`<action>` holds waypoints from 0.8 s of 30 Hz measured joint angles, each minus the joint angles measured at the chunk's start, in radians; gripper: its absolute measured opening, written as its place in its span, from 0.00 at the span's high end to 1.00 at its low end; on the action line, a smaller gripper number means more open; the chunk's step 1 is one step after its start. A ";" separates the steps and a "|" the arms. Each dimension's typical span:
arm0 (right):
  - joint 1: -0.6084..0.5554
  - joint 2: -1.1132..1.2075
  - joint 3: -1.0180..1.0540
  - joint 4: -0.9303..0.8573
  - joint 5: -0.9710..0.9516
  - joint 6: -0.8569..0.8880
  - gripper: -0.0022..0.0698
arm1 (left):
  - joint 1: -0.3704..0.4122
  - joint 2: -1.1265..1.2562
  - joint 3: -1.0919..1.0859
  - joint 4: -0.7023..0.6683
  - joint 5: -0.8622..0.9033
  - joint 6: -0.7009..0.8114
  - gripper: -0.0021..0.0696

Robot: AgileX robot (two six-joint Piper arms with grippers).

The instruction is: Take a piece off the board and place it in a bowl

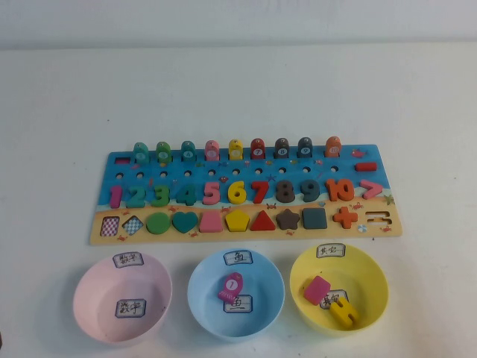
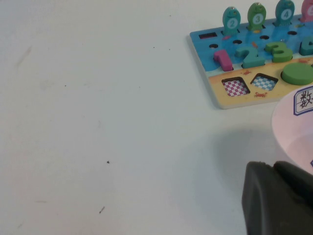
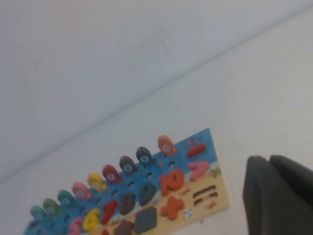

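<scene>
The orange "10" piece [image 1: 340, 189] lies in its slot at the right end of the number row on the board [image 1: 223, 165]. It also shows in the right wrist view [image 3: 172, 181]. The pale pink bowl [image 1: 93, 294] stands in front of the board's left end and holds nothing. Only the tip of my left gripper shows in the high view. My left gripper [image 2: 274, 167] is shut and empty, low beside the pink bowl's rim [image 2: 293, 132]. My right gripper [image 3: 270, 161] is shut and empty, off the board's right end [image 3: 217, 193].
A light blue bowl [image 1: 201, 291] holds a pink peg [image 1: 230, 286]. A yellow bowl [image 1: 369, 280] holds a pink square [image 1: 317, 289] and a yellow piece [image 1: 344, 314]. Two shape slots at the board's left end [image 2: 236, 87] are vacant.
</scene>
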 joint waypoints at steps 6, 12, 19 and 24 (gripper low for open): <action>0.000 0.000 0.000 0.164 -0.035 0.000 0.99 | 0.000 0.000 0.000 0.000 0.000 0.005 0.98; 0.000 0.000 0.000 0.185 -0.028 0.000 0.99 | 0.000 0.000 0.000 0.000 0.000 0.005 0.98; 0.000 0.000 0.000 0.262 0.097 0.000 0.99 | 0.000 0.000 0.000 0.000 0.000 0.005 0.98; 0.000 0.041 -0.059 0.262 0.215 0.000 0.99 | 0.000 0.000 0.000 0.000 0.000 0.005 0.98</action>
